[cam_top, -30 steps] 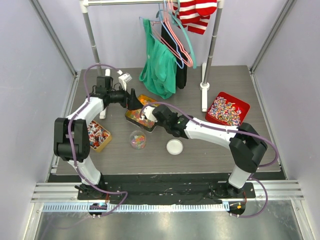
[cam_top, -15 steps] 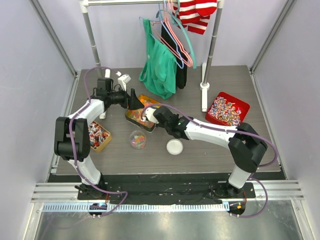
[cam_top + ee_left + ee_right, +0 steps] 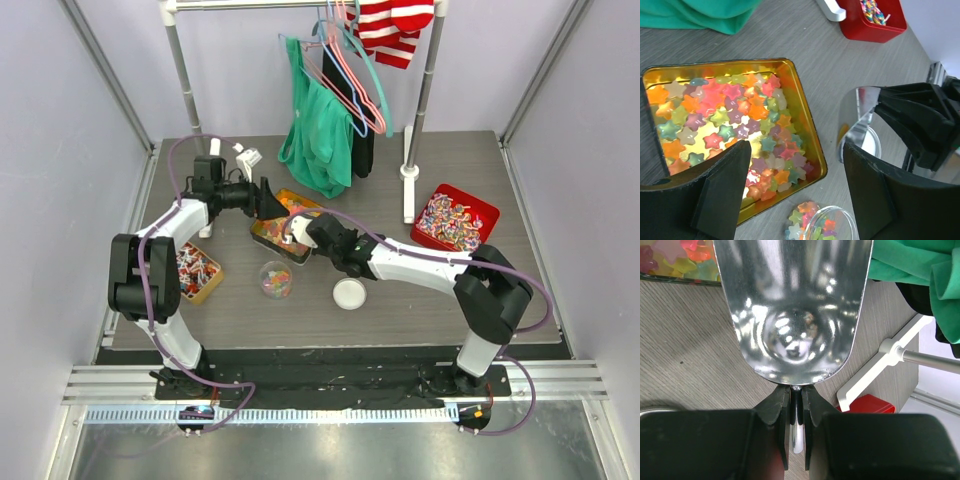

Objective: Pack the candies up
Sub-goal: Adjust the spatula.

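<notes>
Candies (image 3: 725, 120) filled the tin (image 3: 807, 131) midway between the table's (image 3: 420, 320) side edges, our left gripper (image 3: 795, 172) hung wide and empty over them, and our right gripper (image 3: 796, 407) pinched the scoop (image 3: 792, 305), which we judged must dip in next.

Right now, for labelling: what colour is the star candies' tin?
Gold tin; left wrist view shows it best.
</notes>
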Robot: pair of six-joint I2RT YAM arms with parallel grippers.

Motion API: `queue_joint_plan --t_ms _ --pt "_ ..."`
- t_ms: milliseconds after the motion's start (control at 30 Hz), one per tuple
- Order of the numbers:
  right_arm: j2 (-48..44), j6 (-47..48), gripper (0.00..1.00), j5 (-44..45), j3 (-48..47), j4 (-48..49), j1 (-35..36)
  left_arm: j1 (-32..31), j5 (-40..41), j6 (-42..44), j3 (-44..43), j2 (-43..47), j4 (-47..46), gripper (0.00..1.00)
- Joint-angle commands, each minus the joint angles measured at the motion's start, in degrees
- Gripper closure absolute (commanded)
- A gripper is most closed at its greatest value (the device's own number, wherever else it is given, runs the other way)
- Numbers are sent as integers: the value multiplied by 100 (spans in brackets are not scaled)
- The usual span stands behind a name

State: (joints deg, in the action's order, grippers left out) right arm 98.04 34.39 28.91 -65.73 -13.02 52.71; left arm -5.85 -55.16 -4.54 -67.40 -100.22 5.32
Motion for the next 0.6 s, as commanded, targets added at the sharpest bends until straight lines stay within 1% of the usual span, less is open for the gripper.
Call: queue_joint_plan --t_ms 0,300,400,567 --pt "-4 -3 99 80 -88 344 3 22 -540 -65 -2 240 -260 23" --pt "-13 85 99 45 -431 344 82 -136 -593 137 -186 -23 39 26" --pt "-30 112 99 54 -501 344 134 -197 -549 312 -239 -76 267 27" --pt "-110 138 99 -8 -502 344 231 -241 -522 348 -283 -173 320 29"
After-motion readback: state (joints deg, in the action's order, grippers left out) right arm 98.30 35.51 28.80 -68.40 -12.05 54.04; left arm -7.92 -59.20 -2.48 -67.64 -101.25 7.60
